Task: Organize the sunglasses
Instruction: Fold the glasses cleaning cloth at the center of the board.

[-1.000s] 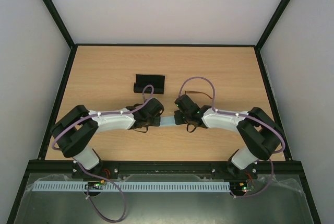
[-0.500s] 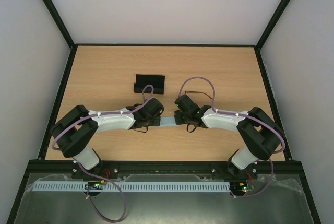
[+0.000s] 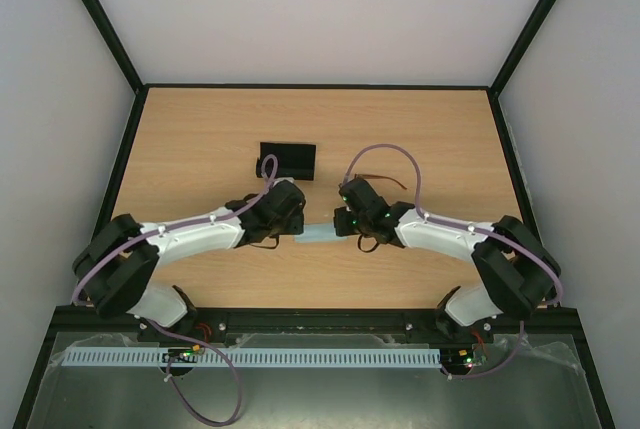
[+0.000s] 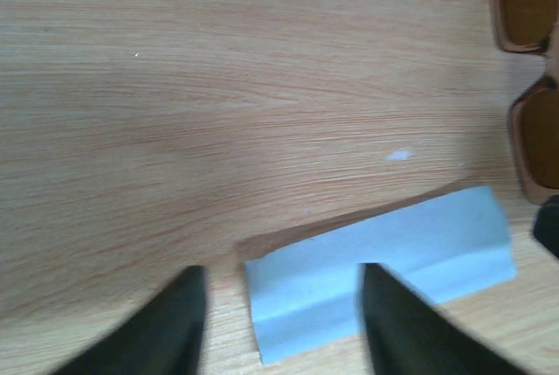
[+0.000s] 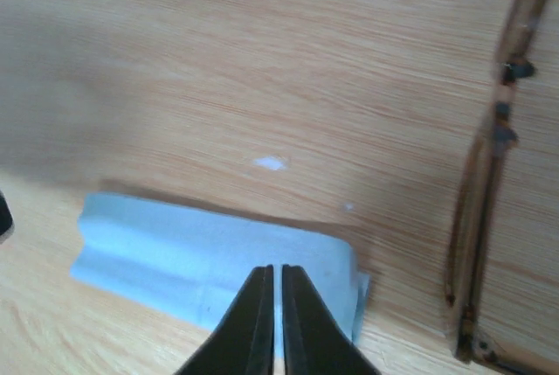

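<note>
Framing the sunglasses, left wrist shows lenses, right wrist temples.

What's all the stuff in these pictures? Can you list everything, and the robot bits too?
table: one, light wood, under everything.
case: one, black, far side of the table, left of the middle.
cloth: one, light blue, folded, lying on the table between the two hands.
sunglasses: one pair, brown frame, on the table beside the cloth, not touching it.
arms: two, white and black with purple cables, the left arm and right arm reaching in from the near edge.
left hand: one, black, open, over one end of the cloth.
right hand: one, black, fingers almost together, over the other end of the cloth.
</note>
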Robot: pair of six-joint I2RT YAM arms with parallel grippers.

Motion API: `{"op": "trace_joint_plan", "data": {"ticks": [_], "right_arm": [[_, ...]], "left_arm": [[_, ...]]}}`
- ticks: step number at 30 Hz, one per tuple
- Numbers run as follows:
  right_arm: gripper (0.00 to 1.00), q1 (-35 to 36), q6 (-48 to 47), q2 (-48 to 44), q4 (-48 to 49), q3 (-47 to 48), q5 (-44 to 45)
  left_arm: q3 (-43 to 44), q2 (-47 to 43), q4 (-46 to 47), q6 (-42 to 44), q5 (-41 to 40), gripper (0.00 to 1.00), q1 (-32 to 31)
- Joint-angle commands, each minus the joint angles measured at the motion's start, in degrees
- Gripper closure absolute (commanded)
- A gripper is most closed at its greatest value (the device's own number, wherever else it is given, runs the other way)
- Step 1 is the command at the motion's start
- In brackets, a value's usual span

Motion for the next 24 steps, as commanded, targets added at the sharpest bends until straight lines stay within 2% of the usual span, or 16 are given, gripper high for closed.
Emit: {"op": "trace_joint_plan", "data": {"ticks": [1,2,3,5,10,24], "right_arm": [[0.98,0.2,3.0,-3.0,2.0,-2.3,-5.8],[0.99,0.3,3.6,-3.2,2.9,-3.0,-7.3],[0.99,0.2,4.2,-3.4,4.0,-3.7,-8.9],[0.99,0.2,5.4,-3.2,6.2,-4.8,-11.7],[0.99,0.4,7.7,-0.5,9.3,-5.1,-16.7],[0.99,1.6,8.5,5.4,12.5,-4.2,-17.9]], "left_arm": [[-1.3,-4.3,0.0,-0.9,3.7,0.80,0.2],[-1.9,-4.8,0.9,-1.1,5.0,0.94,0.1],[-2.5,-5.2,2.3,-1.1,7.1,0.97,0.2],[-3.8,-5.3,5.8,-1.4,10.6,0.98,0.2],[-4.2,-2.4,8.8,-2.0,13.7,0.98,0.2],[-4.1,3.3,11.9,-3.0,15.9,0.98,-0.4]]}}
